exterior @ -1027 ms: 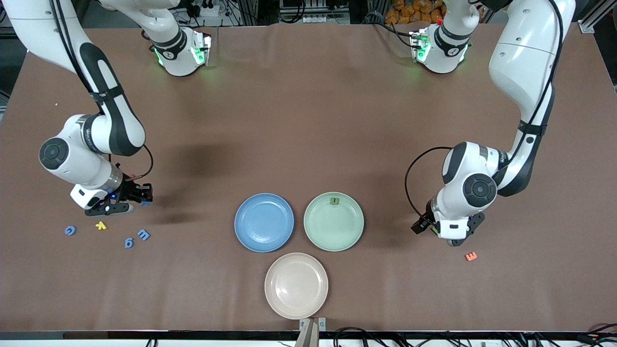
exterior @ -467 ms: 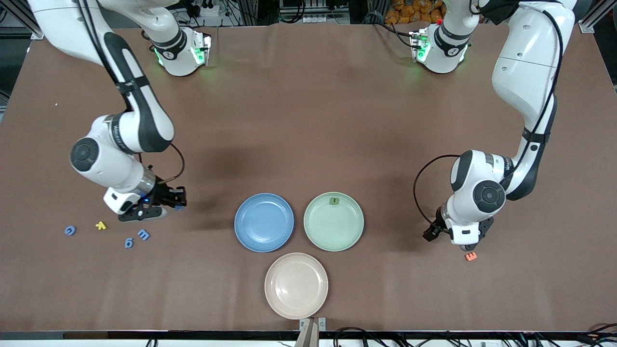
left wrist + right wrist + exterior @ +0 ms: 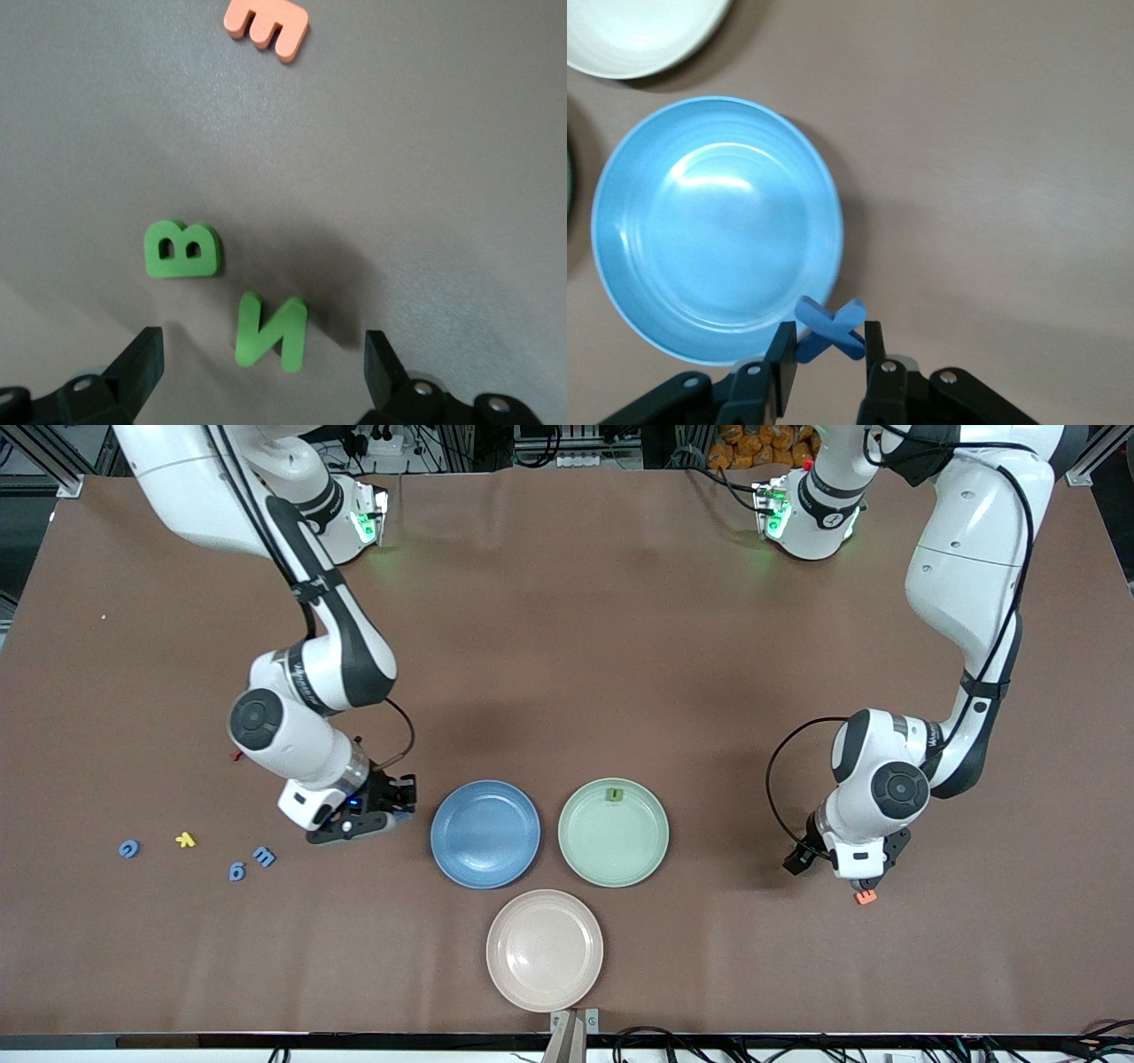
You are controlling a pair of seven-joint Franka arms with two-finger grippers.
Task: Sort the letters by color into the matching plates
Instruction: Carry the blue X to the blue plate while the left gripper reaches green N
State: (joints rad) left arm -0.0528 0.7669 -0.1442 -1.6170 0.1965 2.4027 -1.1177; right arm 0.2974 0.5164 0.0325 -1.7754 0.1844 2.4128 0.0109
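Note:
My right gripper (image 3: 404, 795) is shut on a blue X letter (image 3: 830, 329) and holds it well above the table, beside the rim of the blue plate (image 3: 485, 833) toward the right arm's end. The blue plate (image 3: 718, 226) is bare. My left gripper (image 3: 261, 367) is open, low over a green N (image 3: 271, 330), its fingers either side of it. A green B (image 3: 182, 251) lies beside the N and an orange E (image 3: 266, 22) a little farther off. In the front view my left gripper (image 3: 861, 883) hides the green letters; the orange E (image 3: 866, 897) peeks out.
The green plate (image 3: 613, 846) holds one green letter (image 3: 613, 794). The beige-pink plate (image 3: 544, 950) is bare, nearest the front camera. Three blue letters (image 3: 236, 871) and a yellow one (image 3: 185, 839) lie toward the right arm's end. A small red piece (image 3: 236, 756) shows by the right arm.
My right arm has carried the blue X from the letter cluster over to the blue plate's edge. My left gripper has shifted toward the orange E.

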